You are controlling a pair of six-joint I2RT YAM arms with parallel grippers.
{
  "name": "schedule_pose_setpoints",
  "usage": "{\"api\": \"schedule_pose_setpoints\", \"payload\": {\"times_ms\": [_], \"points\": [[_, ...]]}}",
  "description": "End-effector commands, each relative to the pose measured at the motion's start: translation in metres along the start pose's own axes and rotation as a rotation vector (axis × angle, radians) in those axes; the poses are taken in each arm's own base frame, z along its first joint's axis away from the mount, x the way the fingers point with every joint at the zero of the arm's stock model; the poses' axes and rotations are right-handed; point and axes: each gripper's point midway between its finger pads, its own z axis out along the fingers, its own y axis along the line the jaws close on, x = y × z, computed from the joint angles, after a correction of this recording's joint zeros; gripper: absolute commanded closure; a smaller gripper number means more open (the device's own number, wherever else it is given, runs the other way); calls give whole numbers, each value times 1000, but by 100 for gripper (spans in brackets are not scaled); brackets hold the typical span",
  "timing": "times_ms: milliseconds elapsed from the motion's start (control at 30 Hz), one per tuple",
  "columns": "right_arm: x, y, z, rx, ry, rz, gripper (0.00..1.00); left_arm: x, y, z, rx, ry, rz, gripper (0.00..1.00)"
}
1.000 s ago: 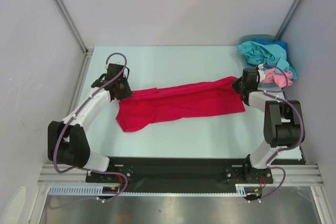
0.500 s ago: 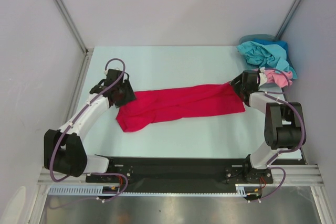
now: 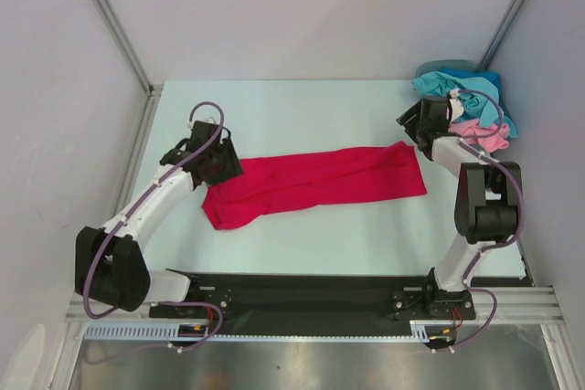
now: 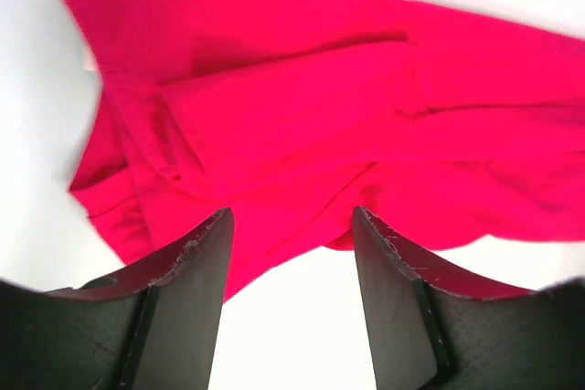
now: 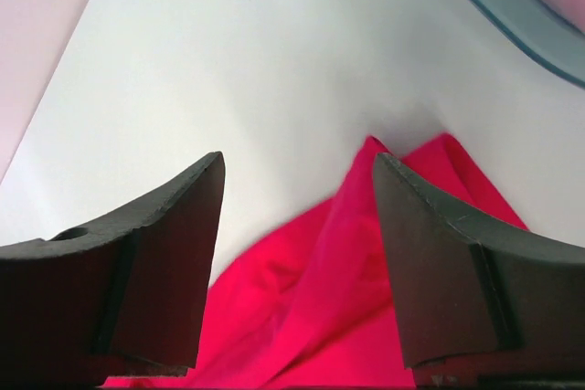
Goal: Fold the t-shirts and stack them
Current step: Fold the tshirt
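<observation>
A crimson red t-shirt (image 3: pixel 315 180) lies stretched out in a long band across the white table (image 3: pixel 292 116). My left gripper (image 3: pixel 222 167) hovers open just above its left end; in the left wrist view the red t-shirt (image 4: pixel 302 107) fills the frame beyond the open gripper (image 4: pixel 292 226), with bare table between the fingers. My right gripper (image 3: pixel 411 127) stands open just behind the shirt's right corner. The right wrist view shows that corner of the t-shirt (image 5: pixel 347 317) below the open right gripper (image 5: pixel 297 171), not pinched. Teal t-shirts (image 3: pixel 462 93) and a pink one (image 3: pixel 484 137) are heaped at the back right.
A blue-grey basket (image 3: pixel 448 68) at the table's back right corner holds the teal and pink heap; its rim (image 5: pixel 494 6) shows in the right wrist view. Grey walls with metal posts close in the table on three sides.
Both grippers have opened and let go of the red t-shirt. The left one moved slightly right and to the front, the right one moved toward the back. The shirt settled flat.
</observation>
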Motion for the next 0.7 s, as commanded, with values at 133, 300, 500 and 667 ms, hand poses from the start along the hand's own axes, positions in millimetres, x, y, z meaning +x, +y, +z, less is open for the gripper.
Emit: {"api": "schedule_pose_setpoints", "payload": {"times_ms": [133, 300, 500, 667], "points": [[16, -9, 25, 71, 76, -60, 30, 16, -38, 3, 124, 15, 8, 40], [36, -24, 31, 128, 141, -56, 30, 47, -62, 12, 154, 59, 63, 40], [39, -32, 29, 125, 151, -53, 31, 59, -73, 19, 157, 72, 101, 41], [38, -30, 28, 113, 148, -47, 44, 58, -75, 16, 158, 58, 112, 42]]}}
